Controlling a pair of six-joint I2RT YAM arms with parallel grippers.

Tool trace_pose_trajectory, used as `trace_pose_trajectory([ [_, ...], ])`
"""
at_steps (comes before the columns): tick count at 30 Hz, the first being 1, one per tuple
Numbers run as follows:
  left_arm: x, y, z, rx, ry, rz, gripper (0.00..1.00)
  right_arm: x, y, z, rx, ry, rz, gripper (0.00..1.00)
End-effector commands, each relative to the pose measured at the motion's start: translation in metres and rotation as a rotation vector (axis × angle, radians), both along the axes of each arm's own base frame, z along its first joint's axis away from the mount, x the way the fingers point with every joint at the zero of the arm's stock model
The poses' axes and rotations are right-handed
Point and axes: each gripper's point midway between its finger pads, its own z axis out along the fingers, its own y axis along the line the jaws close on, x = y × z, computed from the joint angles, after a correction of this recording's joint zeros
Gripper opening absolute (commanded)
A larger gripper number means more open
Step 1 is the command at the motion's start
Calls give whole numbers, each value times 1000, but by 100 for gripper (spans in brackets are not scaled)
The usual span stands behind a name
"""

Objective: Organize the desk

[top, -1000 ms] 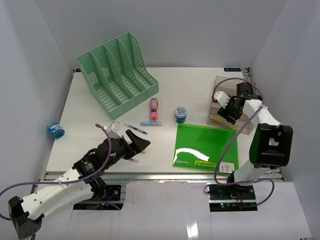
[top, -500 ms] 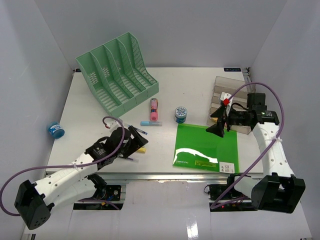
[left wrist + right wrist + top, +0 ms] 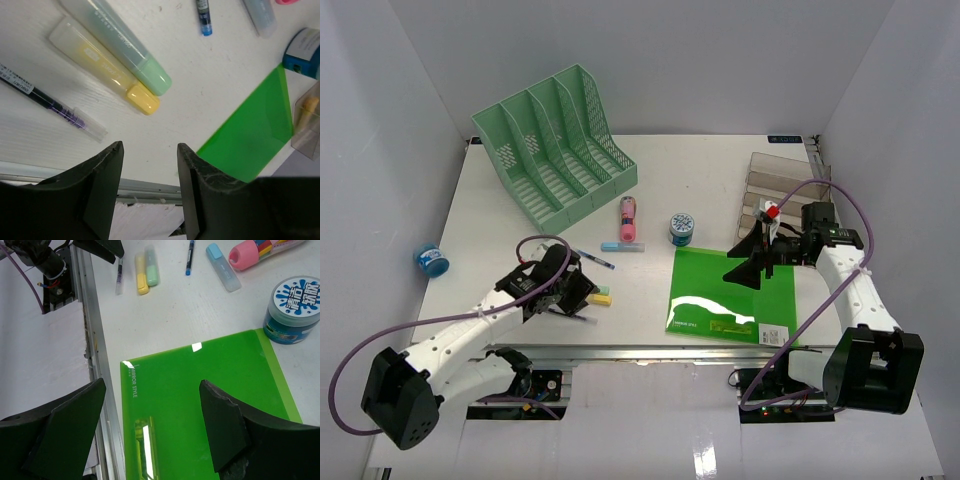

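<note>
Tabletop [image 3: 700,170] lies before both arms: left tool [image 3: 148,150], jaws apart and empty, should centre over the yellow highlighter [image 3: 105,70] before closing; right tool [image 3: 152,390] gapes empty above the green folder [image 3: 200,410].

White desk [image 3: 700,170]; mint file rack [image 3: 555,145], green folder [image 3: 735,290], blue tub [image 3: 682,228], two highlighters [image 3: 102,67], blue pen [image 3: 592,258]

The green folder [image 3: 200,385] carries white print along its edge near one corner. The last word reads "STYLE", and the word before it ends in "RROR". Just past the folder's far corner, the round blue tub [image 3: 294,300] bears dark Chinese characters on its lid: 清洁软胶. Beyond the folder's other side, the print on the purple pen [image 3: 47,102] and the yellow highlighter [image 3: 100,67] is too small to read.
</note>
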Motion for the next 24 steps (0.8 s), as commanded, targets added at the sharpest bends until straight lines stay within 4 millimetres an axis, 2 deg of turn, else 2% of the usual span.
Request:
trace_pose_trajectory([
  [1,-2,5,-1,-7,88,114,54,-4,1,6,21,-41,7,82],
  [12,12,3,-24,8,205,157,52,-2,-6,7,18,-52,-24,82],
  [19,28,4,-30,28,229,168,52,-1,-10,5,25,-46,-44,82],
  [24,29,5,-38,41,260,163,51,-1,-13,7,37,-43,-50,82],
])
